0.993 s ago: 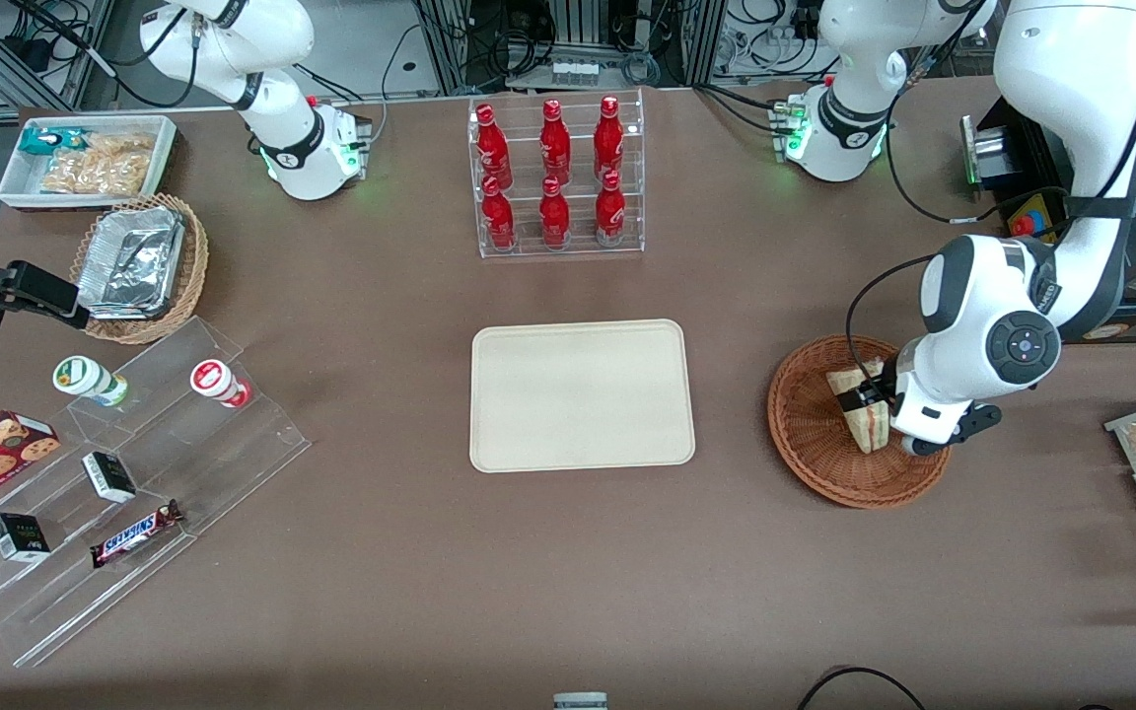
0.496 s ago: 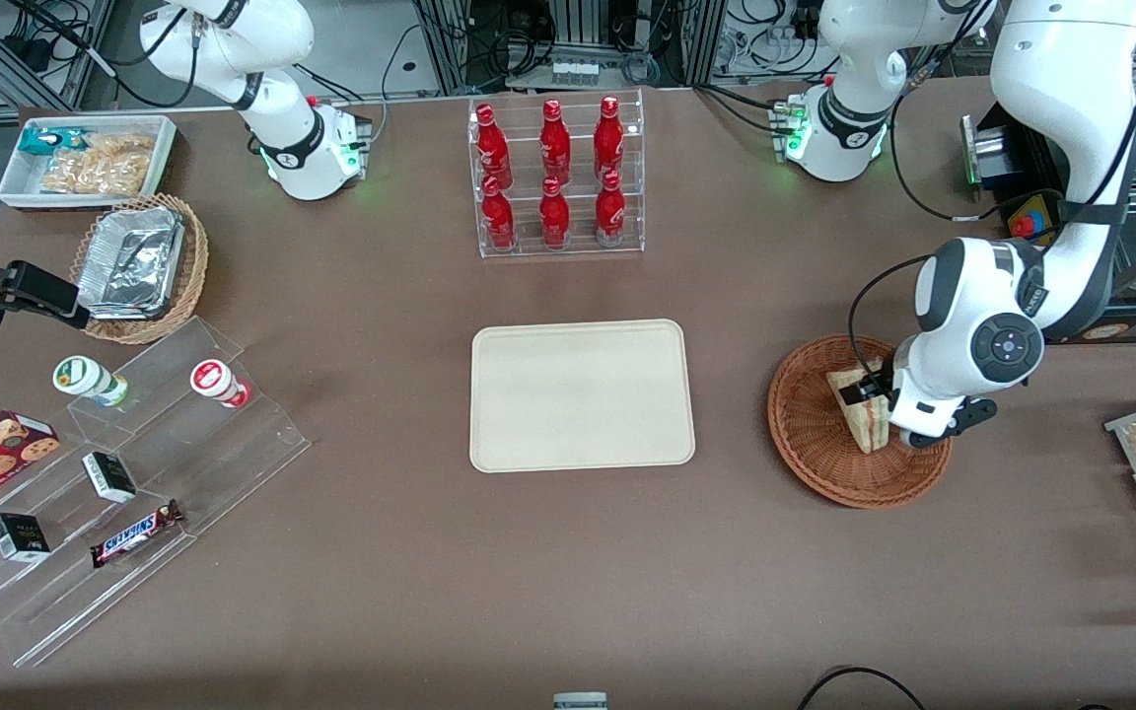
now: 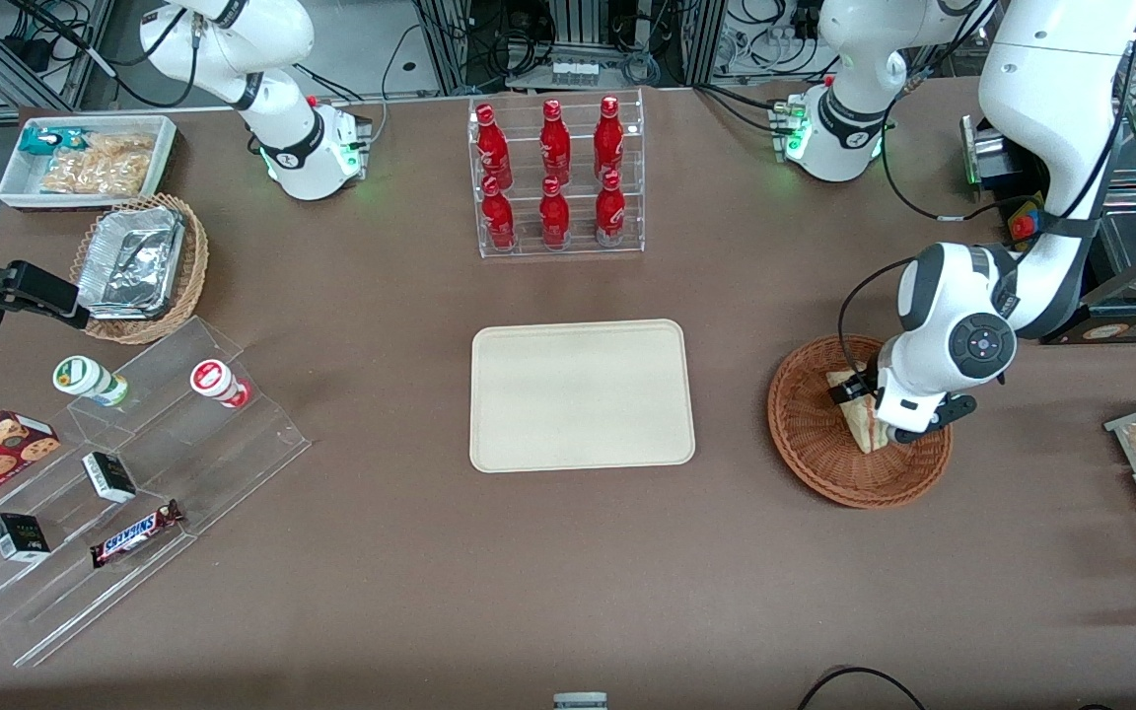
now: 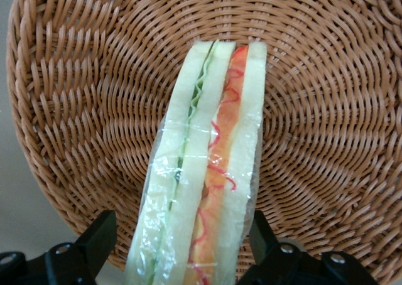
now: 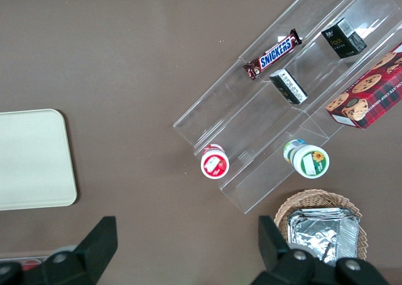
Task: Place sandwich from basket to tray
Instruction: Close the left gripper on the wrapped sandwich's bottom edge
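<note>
Toward the working arm's end of the table, the gripper (image 3: 864,409) is down inside the basket (image 3: 810,434), right at the sandwich (image 3: 862,426). From the wrist camera the sandwich (image 4: 201,178) stands on edge, wrapped in clear film, with its cut side facing up: a green layer on one side, a pink-red one on the other, pale bread between and outside. One black finger (image 4: 100,238) sits clear of the bread on the green side, with basket weave showing in the gap; the other finger (image 4: 264,231) is close against the wrap on the pink-red side. So the jaws are spread and straddling the wedge, not clamped on it. The sandwich rests on the woven floor of the basket (image 4: 326,109), running from near its middle out toward the rim.

Over at the middle of the table lies the tray (image 3: 583,394), flat and bare, well apart from the basket. Farther from the front camera than the tray stands a clear rack of red bottles (image 3: 555,176). Down at the parked arm's end sit a lighter basket with foil containers (image 3: 139,266), a white bin of snack packets (image 3: 85,160) and clear stepped shelves (image 3: 124,473) carrying small packets, two pots and a chocolate bar (image 3: 134,532).
</note>
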Tool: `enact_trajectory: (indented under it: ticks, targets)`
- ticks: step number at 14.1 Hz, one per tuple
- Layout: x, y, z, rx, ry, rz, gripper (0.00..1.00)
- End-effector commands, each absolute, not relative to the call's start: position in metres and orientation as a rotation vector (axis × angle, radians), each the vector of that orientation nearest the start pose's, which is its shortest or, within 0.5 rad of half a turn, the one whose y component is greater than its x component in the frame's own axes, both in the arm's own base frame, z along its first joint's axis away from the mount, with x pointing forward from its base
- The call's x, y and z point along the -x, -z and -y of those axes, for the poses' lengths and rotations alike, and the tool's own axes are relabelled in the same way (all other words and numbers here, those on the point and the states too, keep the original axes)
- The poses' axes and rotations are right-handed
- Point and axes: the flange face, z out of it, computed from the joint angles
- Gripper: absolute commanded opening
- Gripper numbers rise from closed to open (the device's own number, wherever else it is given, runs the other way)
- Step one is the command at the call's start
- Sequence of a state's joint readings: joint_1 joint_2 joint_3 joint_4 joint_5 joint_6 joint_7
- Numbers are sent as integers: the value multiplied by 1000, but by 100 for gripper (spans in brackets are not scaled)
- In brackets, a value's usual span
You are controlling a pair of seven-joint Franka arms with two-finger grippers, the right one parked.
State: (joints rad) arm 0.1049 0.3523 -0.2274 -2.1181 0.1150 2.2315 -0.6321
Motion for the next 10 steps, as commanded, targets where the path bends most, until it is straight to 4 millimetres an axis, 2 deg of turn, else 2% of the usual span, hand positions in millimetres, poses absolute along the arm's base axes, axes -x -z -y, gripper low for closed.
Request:
enact_trajectory:
  ticks: [1, 4, 8, 10]
  targets:
    - [-549, -233, 65, 2953, -292, 678, 22]
    - [-553, -243, 63, 2963, -267, 670, 10]
    - [-578, -274, 66, 3022, -177, 532, 6]
    - [-589, -295, 70, 3041, -199, 436, 5]
